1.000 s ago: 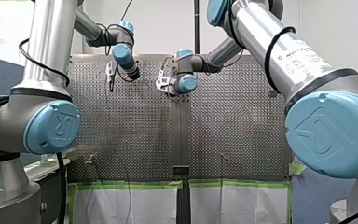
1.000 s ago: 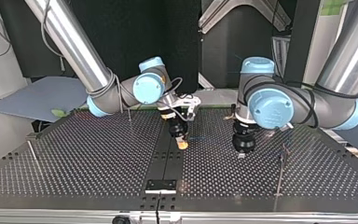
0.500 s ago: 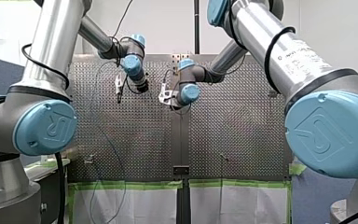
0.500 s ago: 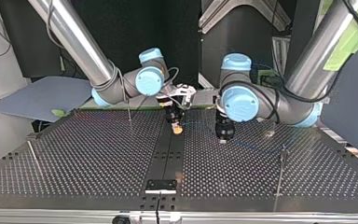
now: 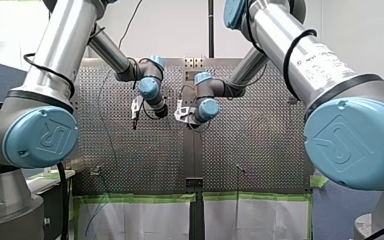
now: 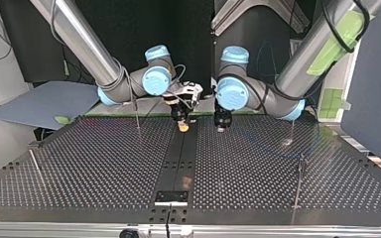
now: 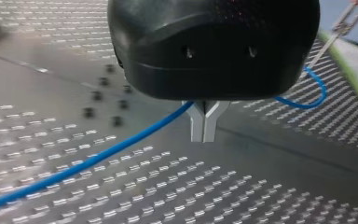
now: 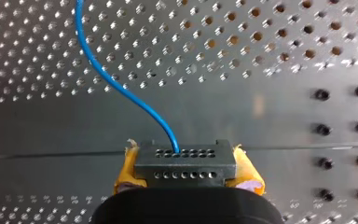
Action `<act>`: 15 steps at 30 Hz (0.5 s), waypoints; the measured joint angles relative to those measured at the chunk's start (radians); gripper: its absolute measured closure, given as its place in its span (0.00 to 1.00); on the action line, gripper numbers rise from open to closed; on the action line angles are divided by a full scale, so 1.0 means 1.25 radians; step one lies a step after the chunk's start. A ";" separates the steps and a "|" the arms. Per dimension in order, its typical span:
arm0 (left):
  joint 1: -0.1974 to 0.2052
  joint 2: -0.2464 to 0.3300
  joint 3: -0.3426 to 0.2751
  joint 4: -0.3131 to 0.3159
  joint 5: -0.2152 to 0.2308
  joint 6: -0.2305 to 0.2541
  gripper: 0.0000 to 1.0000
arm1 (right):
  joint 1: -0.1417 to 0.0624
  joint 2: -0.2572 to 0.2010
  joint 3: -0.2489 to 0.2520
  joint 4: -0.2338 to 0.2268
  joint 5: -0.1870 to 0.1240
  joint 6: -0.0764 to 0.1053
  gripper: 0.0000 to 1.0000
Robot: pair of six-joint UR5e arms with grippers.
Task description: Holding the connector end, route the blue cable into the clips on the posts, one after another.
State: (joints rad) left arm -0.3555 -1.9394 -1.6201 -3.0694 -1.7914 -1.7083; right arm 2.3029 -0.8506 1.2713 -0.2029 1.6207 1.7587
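Note:
My right gripper (image 8: 186,179) is shut on the grey connector block (image 8: 184,162), with a yellow pad on each side of it. The blue cable (image 8: 103,75) leaves the block's face and curves away over the perforated plate. My left gripper (image 7: 204,133) has its metal fingertips together; the blue cable (image 7: 88,161) runs through the gap at the root of its fingers and loops on towards a thin clip post (image 7: 342,23). In the top view my right gripper (image 6: 182,127) and my left gripper (image 6: 222,127) hang side by side near the table's far edge.
Thin clip posts stand on the perforated table (image 6: 89,168): one by the far edge (image 6: 138,118), one at the top view's left (image 6: 33,161), one at its right (image 6: 300,168). A black strip (image 6: 178,163) runs down the table's middle.
Both grippers have moved towards the table's far edge in the top view, lower in the front view. My left gripper has also drawn sideways, closer to my right one. Both grips are unchanged.

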 joint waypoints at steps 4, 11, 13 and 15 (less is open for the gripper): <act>-0.013 -0.026 -0.018 0.016 -0.001 0.000 1.00 | -0.008 0.000 0.024 -0.020 0.001 0.001 1.00; -0.028 -0.040 -0.062 0.071 -0.001 -0.011 1.00 | -0.019 0.000 0.082 -0.073 0.003 0.009 1.00; -0.032 -0.043 -0.066 0.084 -0.001 -0.009 1.00 | -0.020 -0.001 0.098 -0.088 0.004 0.010 1.00; -0.040 -0.049 -0.067 0.092 -0.002 -0.004 1.00 | -0.021 -0.001 0.115 -0.104 0.006 0.010 1.00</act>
State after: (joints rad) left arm -0.4059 -2.0006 -1.7042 -2.9543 -1.7935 -1.7135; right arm 2.2767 -0.8518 1.4145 -0.3334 1.6276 1.7712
